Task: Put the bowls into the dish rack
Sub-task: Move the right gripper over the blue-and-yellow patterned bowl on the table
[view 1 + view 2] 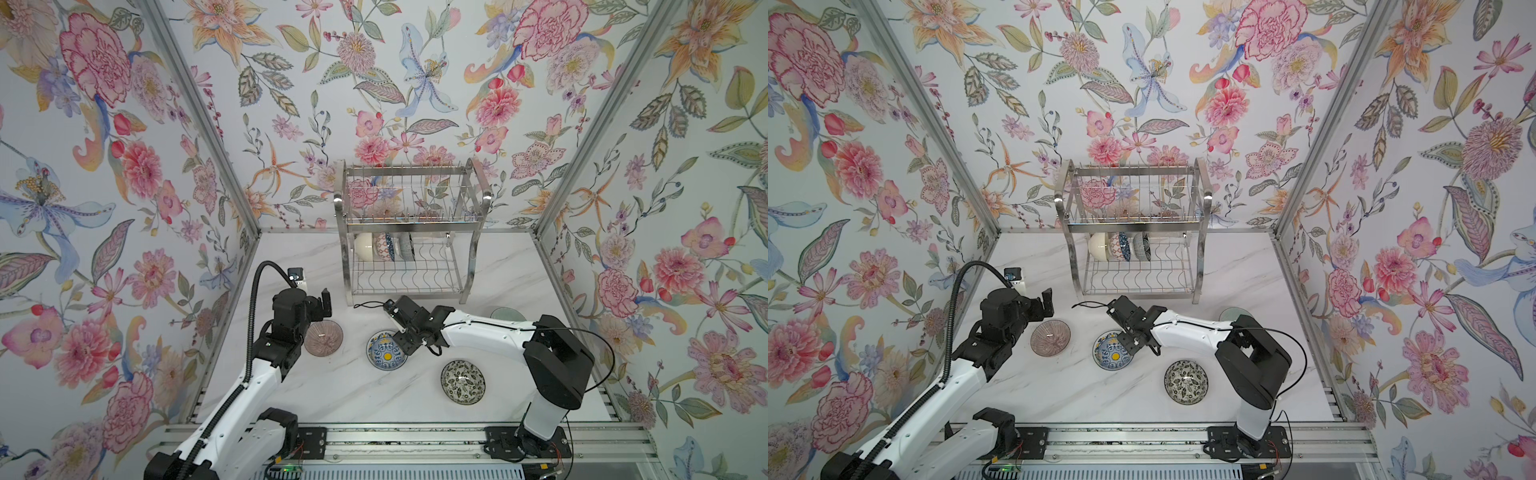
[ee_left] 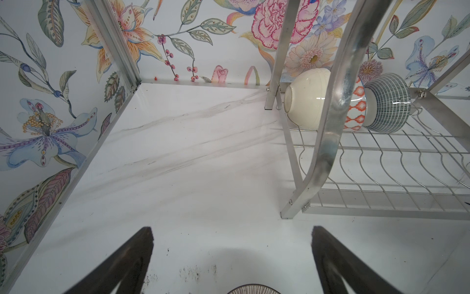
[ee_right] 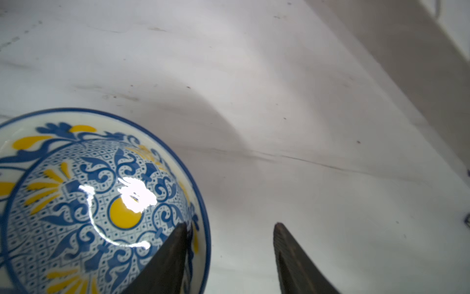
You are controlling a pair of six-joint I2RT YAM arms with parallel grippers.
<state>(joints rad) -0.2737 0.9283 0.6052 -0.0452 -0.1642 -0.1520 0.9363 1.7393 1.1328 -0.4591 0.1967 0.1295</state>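
The dish rack (image 1: 473,232) (image 1: 1200,249) stands at the back, and its lower shelf holds a cream bowl (image 1: 365,246) (image 2: 305,99), an orange-patterned bowl (image 2: 356,109) and a lattice bowl (image 2: 389,101) on edge. On the table lie a mauve ribbed bowl (image 1: 323,337) (image 2: 254,290), a blue-white yellow-centred bowl (image 1: 384,355) (image 3: 89,203), a black-white leafy bowl (image 1: 462,381) and a pale green bowl (image 1: 508,313), half hidden by the right arm. My left gripper (image 1: 322,305) (image 2: 232,230) is wide open, empty, just beyond the mauve bowl. My right gripper (image 1: 400,334) (image 3: 230,225) is open astride the yellow-centred bowl's rim, one finger inside, one outside.
A small camera sits on my left gripper. A thin black cable (image 1: 368,305) sticks out from my right gripper's camera. Floral walls close three sides, and an aluminium rail (image 1: 415,436) runs along the front.
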